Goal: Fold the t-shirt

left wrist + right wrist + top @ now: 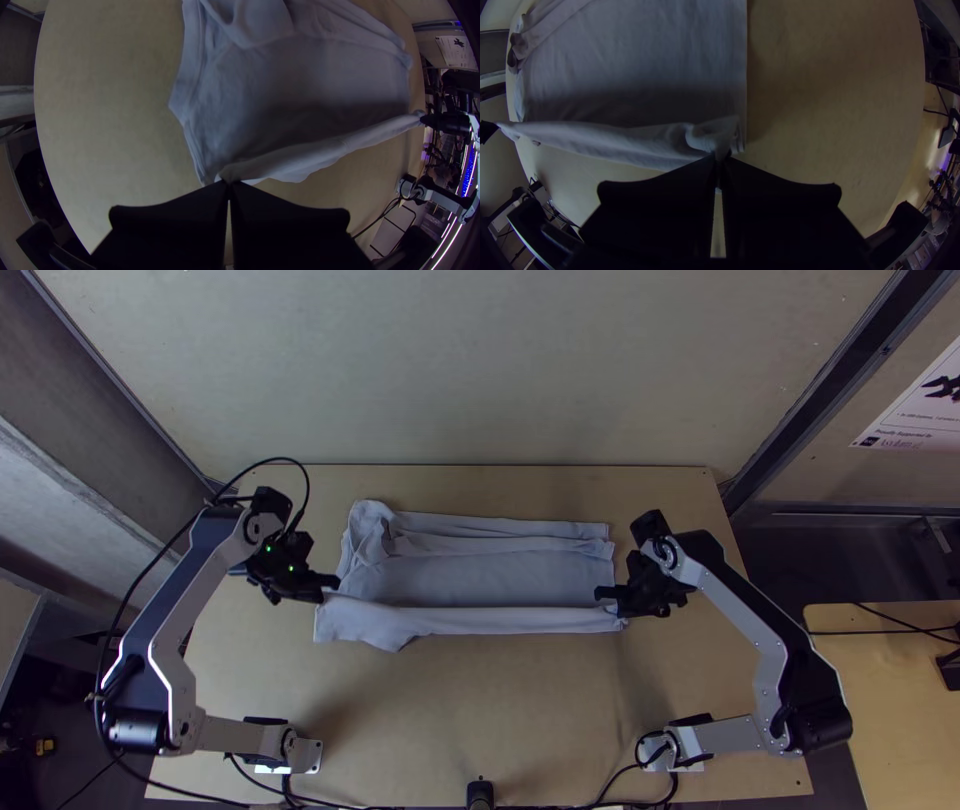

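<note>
Light wooden table (pixel 440 710) beneath the t-shirt (pixel 480 575), which lies at centre as a long, partly folded strip, its near edge (pixel 500 620) towards six o'clock. Left gripper (pixel 229 184), at the cloth's eight o'clock, and right gripper (pixel 722 158), at its four o'clock, each pinch an end of that edge between closed fingers, presumably so that it stays taut and folds evenly towards twelve
</note>
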Action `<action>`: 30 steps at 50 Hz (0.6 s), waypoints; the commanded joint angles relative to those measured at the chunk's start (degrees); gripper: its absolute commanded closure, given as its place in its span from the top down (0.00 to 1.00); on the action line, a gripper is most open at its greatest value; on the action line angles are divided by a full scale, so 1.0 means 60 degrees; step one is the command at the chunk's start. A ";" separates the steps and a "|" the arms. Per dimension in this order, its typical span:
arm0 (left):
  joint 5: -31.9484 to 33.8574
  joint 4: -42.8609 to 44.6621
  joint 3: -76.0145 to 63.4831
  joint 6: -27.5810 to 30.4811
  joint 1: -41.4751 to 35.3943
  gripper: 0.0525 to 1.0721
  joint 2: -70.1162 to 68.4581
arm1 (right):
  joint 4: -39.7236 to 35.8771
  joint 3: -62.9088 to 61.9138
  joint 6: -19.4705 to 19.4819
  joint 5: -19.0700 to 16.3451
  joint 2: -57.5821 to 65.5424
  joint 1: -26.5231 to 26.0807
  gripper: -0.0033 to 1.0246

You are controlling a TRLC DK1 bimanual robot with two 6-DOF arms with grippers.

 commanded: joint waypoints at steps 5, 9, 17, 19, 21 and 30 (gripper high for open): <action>-0.0005 -0.0203 0.1480 0.0189 0.0188 0.03 0.1058 | -0.0047 0.0860 -0.0041 0.0124 0.0727 -0.0049 0.03; -0.0020 -0.0203 0.2095 0.0189 0.0246 0.03 0.1483 | -0.0047 0.1256 -0.0041 0.0212 0.1035 -0.0063 0.03; -0.0020 -0.0393 0.3486 0.0175 0.0320 0.03 0.2435 | -0.0047 0.2135 -0.0085 0.0358 0.1782 -0.0180 0.03; -0.0020 -0.0510 0.3809 0.0175 0.0305 0.03 0.2669 | -0.0047 0.2340 -0.0085 0.0373 0.1958 -0.0195 0.03; -0.0020 -0.0554 0.4102 0.0175 0.0320 0.03 0.2904 | -0.0047 0.2560 -0.0085 0.0373 0.2148 -0.0210 0.03; -0.0064 -0.0760 0.5200 0.0189 0.0261 0.03 0.3885 | -0.0047 0.3556 -0.0100 0.0578 0.2983 -0.0268 0.03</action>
